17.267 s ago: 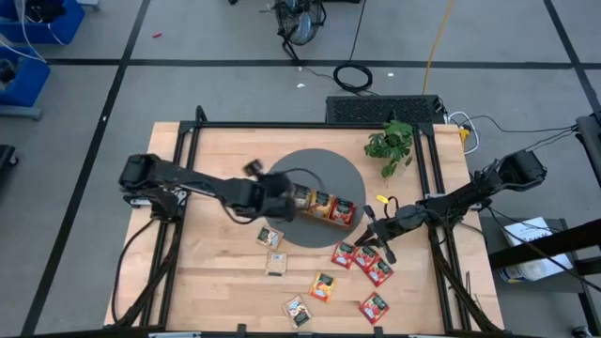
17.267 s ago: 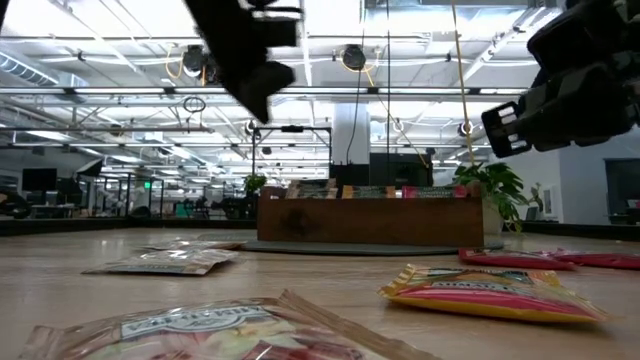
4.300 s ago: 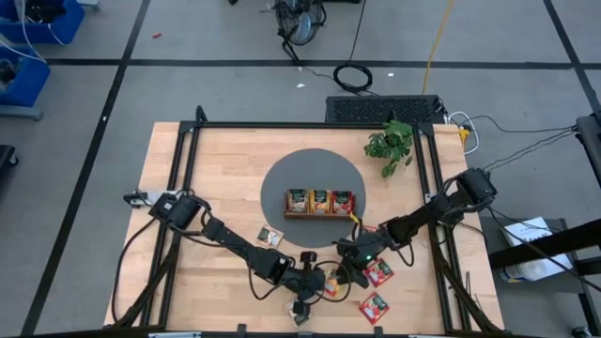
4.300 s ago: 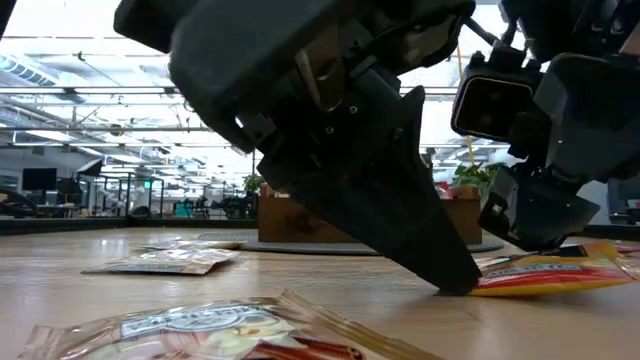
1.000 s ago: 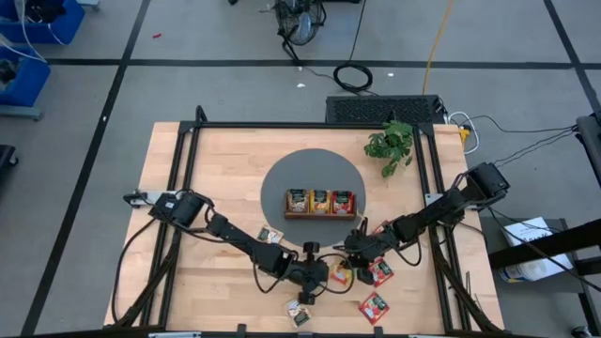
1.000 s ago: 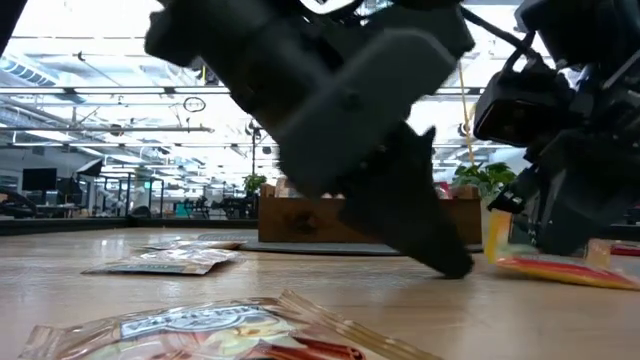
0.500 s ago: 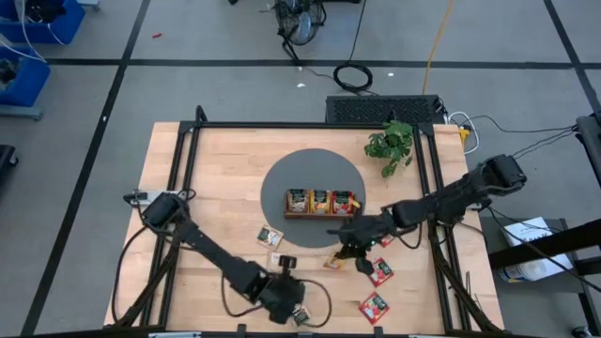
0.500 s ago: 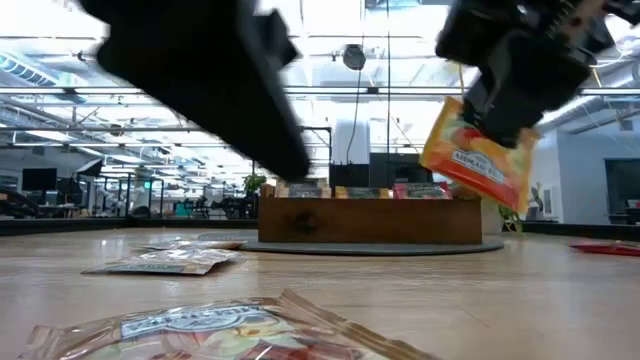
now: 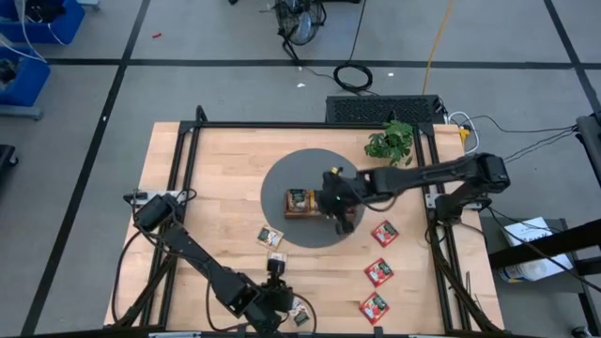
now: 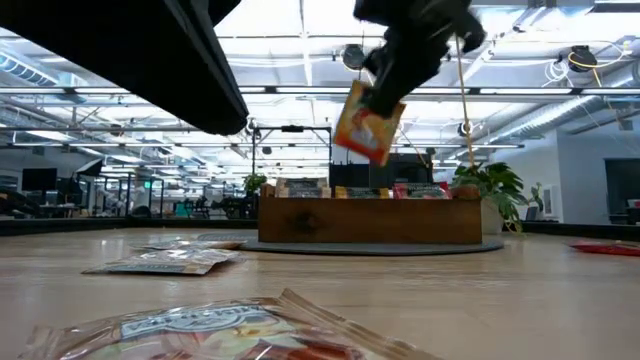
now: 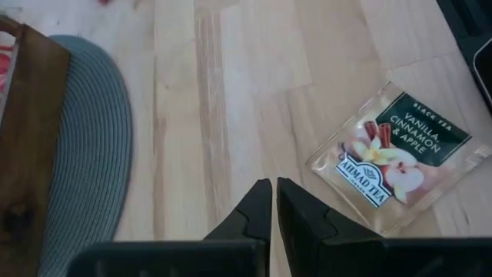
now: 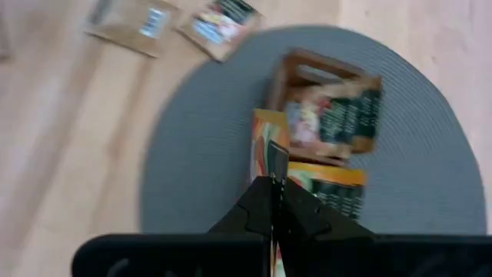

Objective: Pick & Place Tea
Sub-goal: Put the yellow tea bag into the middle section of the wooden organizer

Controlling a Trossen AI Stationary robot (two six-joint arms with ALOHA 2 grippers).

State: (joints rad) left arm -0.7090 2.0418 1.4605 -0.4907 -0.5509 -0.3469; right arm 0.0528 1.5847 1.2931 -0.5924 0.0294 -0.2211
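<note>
**Orange tea packet held over the tray**

At the centre of the high view, the right gripper (image 9: 340,212) is clamped on an orange tea packet (image 10: 366,124), hanging above the wooden tray (image 10: 370,221) on the grey mat (image 9: 279,178). The left gripper (image 11: 274,201), fingers together and empty, sits at the lower middle beside a pale packet (image 11: 397,157). Three red packets (image 9: 384,233) lie at lower right.

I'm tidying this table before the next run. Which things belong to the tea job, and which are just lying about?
Job:
held orange packet in right end effector
tray
red packets
pale packets
vanilla packet by left end effector

Lying about:
plant
grey mat
</note>
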